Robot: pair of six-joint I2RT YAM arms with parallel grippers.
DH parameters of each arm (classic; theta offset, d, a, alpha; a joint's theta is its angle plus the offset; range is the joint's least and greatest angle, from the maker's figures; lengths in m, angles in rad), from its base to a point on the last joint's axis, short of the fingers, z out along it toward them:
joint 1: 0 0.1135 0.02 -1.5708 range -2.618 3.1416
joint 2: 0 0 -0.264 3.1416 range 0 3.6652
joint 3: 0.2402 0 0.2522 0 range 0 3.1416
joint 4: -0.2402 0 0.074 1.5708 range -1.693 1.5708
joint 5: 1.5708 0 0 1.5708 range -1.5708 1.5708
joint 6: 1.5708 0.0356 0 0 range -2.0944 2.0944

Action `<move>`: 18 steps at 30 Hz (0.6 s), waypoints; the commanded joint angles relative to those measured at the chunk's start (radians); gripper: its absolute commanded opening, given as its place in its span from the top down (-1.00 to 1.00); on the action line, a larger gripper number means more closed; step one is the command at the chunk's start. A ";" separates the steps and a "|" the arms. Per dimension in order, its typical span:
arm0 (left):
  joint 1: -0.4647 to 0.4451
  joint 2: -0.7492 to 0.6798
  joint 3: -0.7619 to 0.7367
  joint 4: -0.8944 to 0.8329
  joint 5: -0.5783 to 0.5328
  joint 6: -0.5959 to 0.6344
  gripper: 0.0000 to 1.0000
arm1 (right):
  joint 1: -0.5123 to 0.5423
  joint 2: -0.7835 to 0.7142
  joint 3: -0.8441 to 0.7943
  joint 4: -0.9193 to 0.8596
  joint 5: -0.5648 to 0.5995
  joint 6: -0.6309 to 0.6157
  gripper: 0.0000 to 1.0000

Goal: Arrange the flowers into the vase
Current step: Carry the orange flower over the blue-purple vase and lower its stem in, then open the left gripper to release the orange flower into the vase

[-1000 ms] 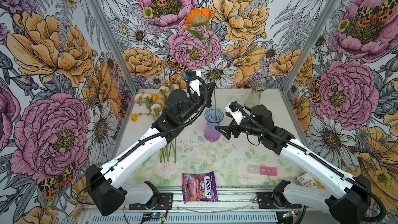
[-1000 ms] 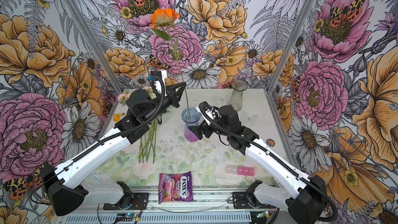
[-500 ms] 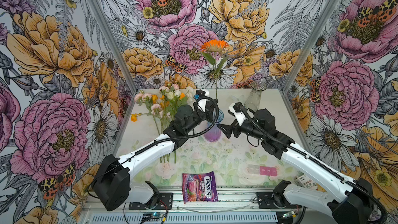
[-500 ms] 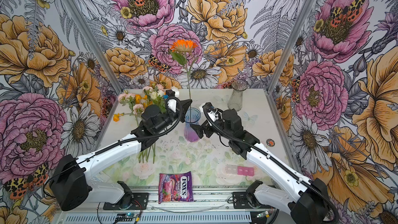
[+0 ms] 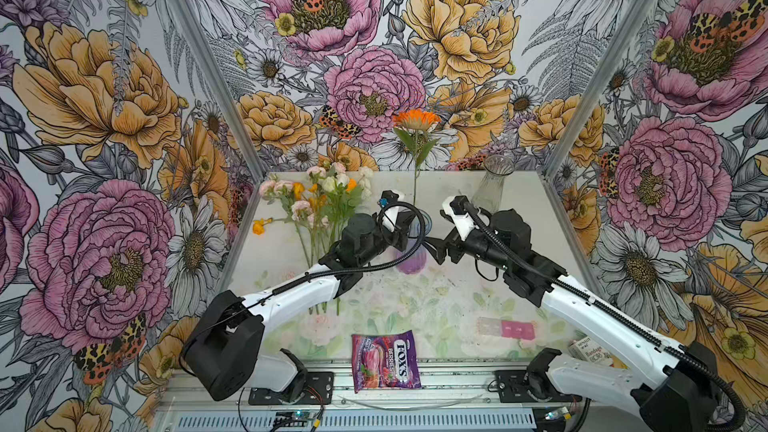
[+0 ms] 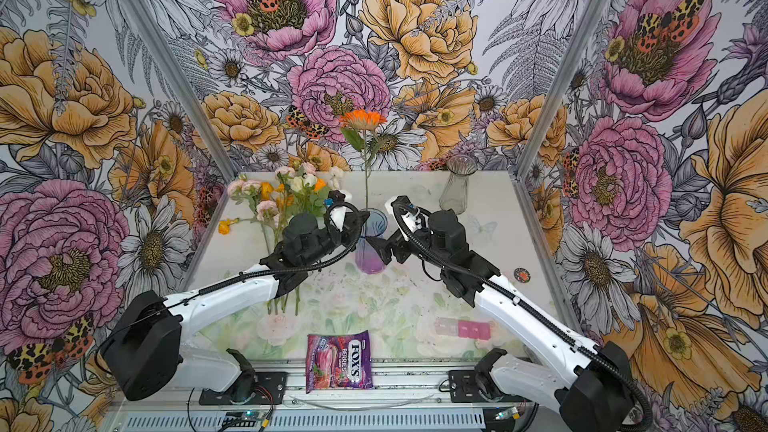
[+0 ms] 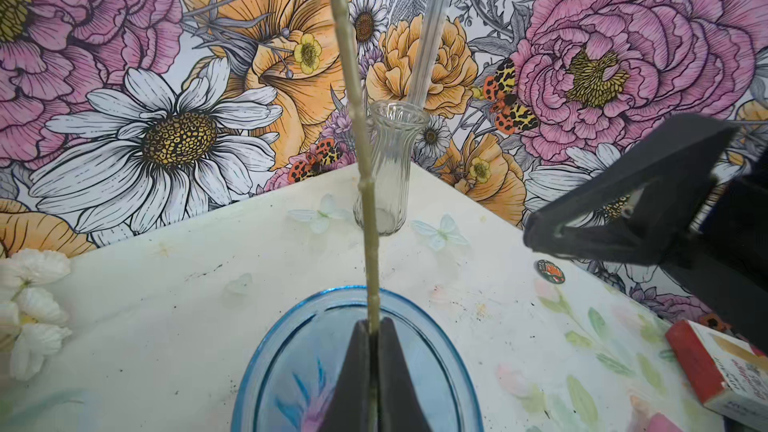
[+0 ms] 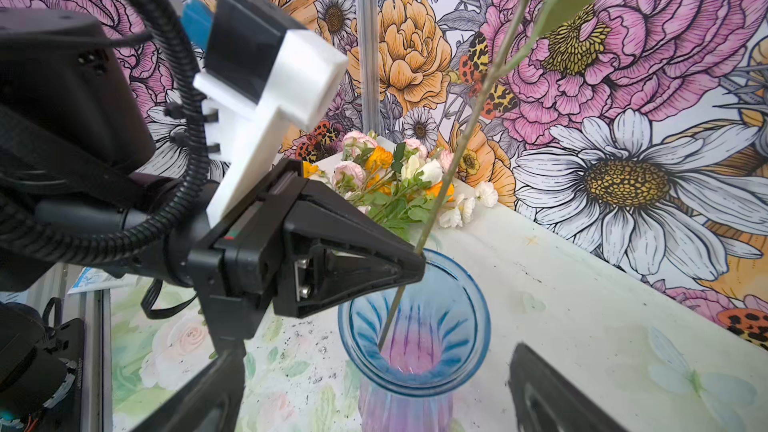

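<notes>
Flowers [image 5: 320, 201]: almost all lie bunched on the surface [image 5: 457, 297], left of centre in both top views, none of these in the vase. One orange flower [image 5: 415, 120] stands upright at frame centre with its stem tip inside the blue-purple vase [image 8: 469, 326]. Left jaws are clenched on that stem at the rim. Right jaws are spread wide just beside the vase, holding nothing. Judged: first stem partly in, not let go; the rest still to do.

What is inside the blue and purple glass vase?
Only the lower end of the orange flower's thin green stem, pinched just over the vase by the shut left gripper. No other stems show inside. The bottom is hidden past the narrow neck.
</notes>
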 commanded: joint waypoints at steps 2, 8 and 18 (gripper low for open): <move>0.015 -0.001 -0.012 -0.016 0.004 0.004 0.84 | -0.009 0.011 -0.004 0.026 -0.004 0.008 -0.99; 0.032 -0.002 0.005 -0.044 0.022 -0.007 0.53 | -0.008 0.013 -0.006 0.034 -0.009 0.010 -0.99; 0.041 -0.074 -0.001 -0.118 0.019 -0.027 -0.32 | -0.008 0.007 -0.025 0.060 -0.008 0.010 -0.99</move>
